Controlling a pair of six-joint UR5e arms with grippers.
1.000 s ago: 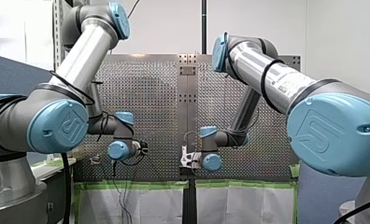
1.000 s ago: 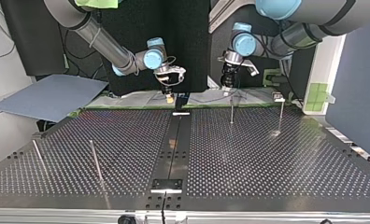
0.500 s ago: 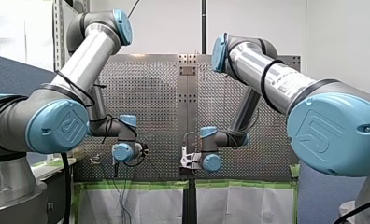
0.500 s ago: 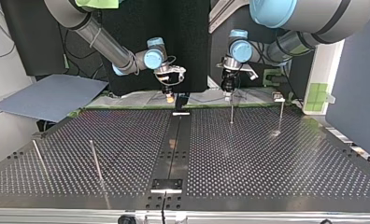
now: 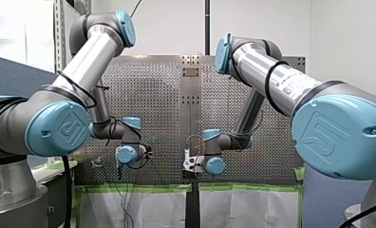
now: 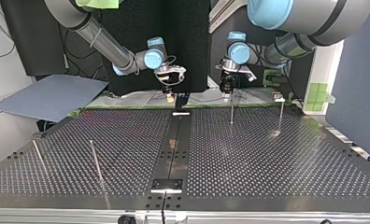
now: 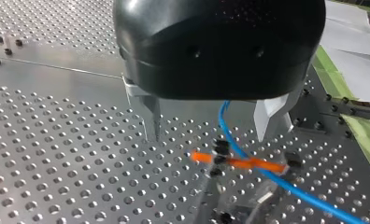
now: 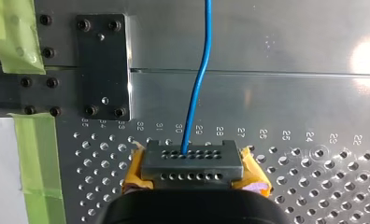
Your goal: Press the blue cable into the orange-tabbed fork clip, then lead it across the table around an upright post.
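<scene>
shifted left in the top view, my left gripper [image 7: 209, 136] held its fingers [image 7: 267, 115] apart; my right gripper [image 8: 192, 161] clamped a grey block with the blue cable [image 8: 200, 81] in it.

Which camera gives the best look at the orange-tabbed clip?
The left wrist view: the clip sits just ahead of the left gripper, the cable crossing it. The right wrist view shows only cable and the grey block; in the front and top views the clip is too small to make out.
</scene>
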